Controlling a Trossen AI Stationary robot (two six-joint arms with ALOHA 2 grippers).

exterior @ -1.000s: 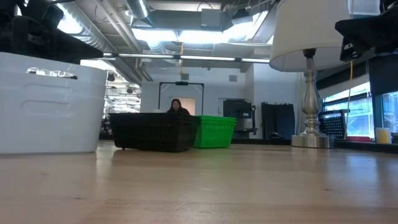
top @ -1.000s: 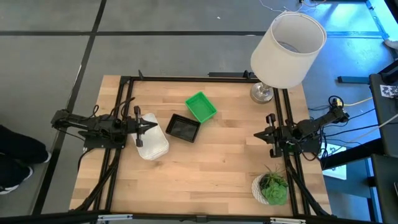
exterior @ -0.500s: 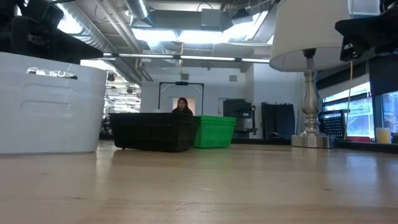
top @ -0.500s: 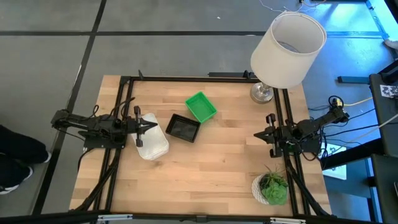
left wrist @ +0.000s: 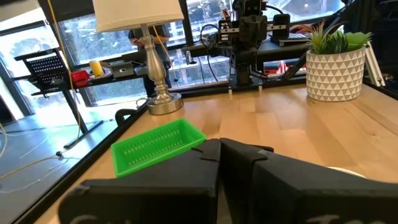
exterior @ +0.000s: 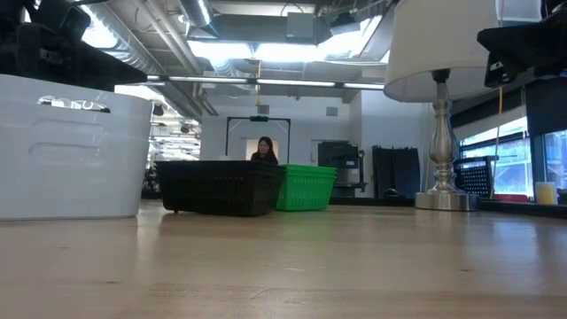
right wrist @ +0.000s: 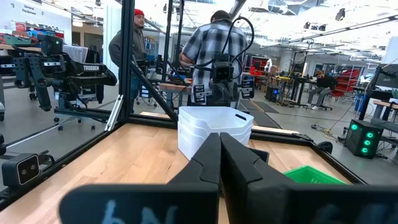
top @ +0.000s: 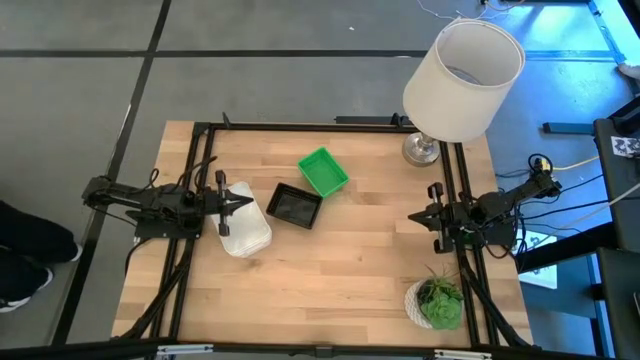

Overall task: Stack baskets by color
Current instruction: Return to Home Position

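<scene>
Three baskets rest bottom-down on the wooden table. A white one point(top: 245, 232), which may be two nested point(right wrist: 214, 127), stands at the left. A black mesh one point(top: 296, 205) is in the middle, and a green one point(top: 323, 172) lies just beyond it toward the far edge. My left gripper point(top: 243, 203) hangs shut, pointing level, over the white basket's far end and clear of it. My right gripper point(top: 414, 217) is shut at the table's right side, pointing toward the baskets, with nothing in it.
A tall lamp with a big white shade point(top: 462, 80) stands on its metal base point(top: 420, 150) at the far right corner. A potted plant point(top: 437, 303) sits at the near right corner. Bare wood lies between the baskets and my right gripper. People stand beyond the table point(right wrist: 211, 43).
Neither arm nor any basket has moved. A person far behind the table has walked a little to the right in the low view.
</scene>
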